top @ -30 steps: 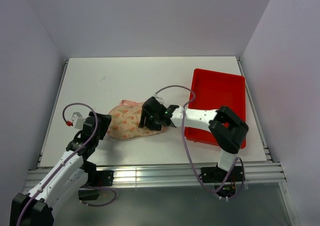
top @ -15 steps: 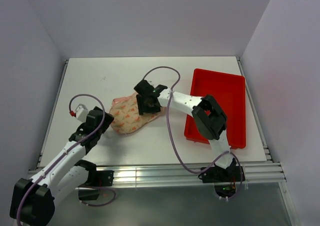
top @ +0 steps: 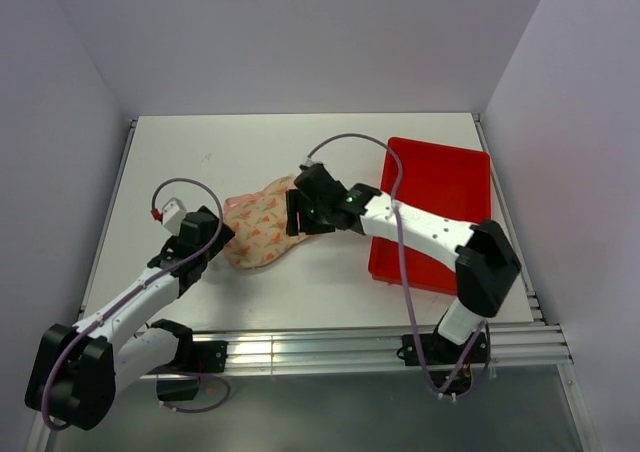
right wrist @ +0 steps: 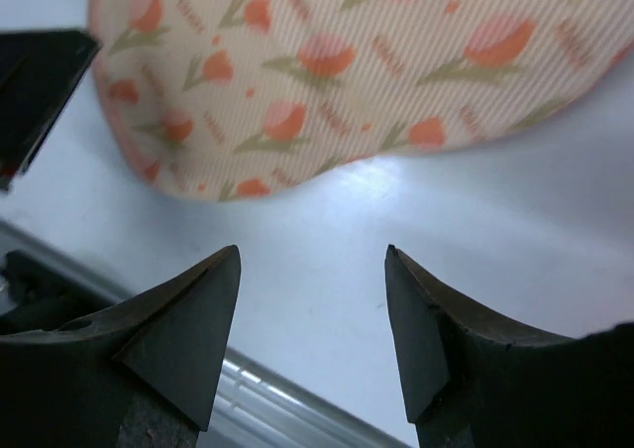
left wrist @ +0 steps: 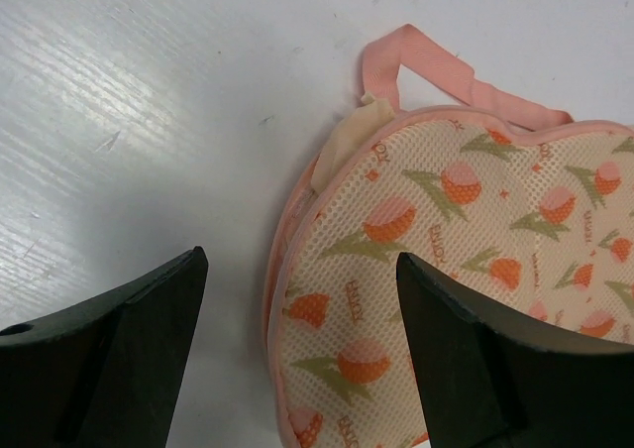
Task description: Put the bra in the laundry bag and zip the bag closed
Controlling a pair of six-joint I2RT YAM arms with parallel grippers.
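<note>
The laundry bag (top: 260, 230) lies folded shut on the table, cream-pink with orange tulip print. In the left wrist view the bag (left wrist: 475, 250) shows its pink loop (left wrist: 436, 71), and a scrap of pale beige bra fabric (left wrist: 345, 149) pokes out of the seam beside the loop. The rest of the bra is hidden. My left gripper (top: 216, 236) is open at the bag's left end, and in its own view (left wrist: 297, 309) the fingers straddle the bag's edge. My right gripper (top: 297, 215) is open over the bag's right end; in its own view (right wrist: 312, 270) it holds nothing and the bag (right wrist: 327, 61) lies beyond the fingertips.
A red plastic tray (top: 440, 197) stands on the right, under the right arm. The table's near edge with metal rails (top: 300, 347) is just in front of the bag. Grey walls close in the left, back and right sides.
The right gripper swung left over the bag, then came back to its right end. The left gripper stayed at the bag's left end. The bag shifted slightly.
</note>
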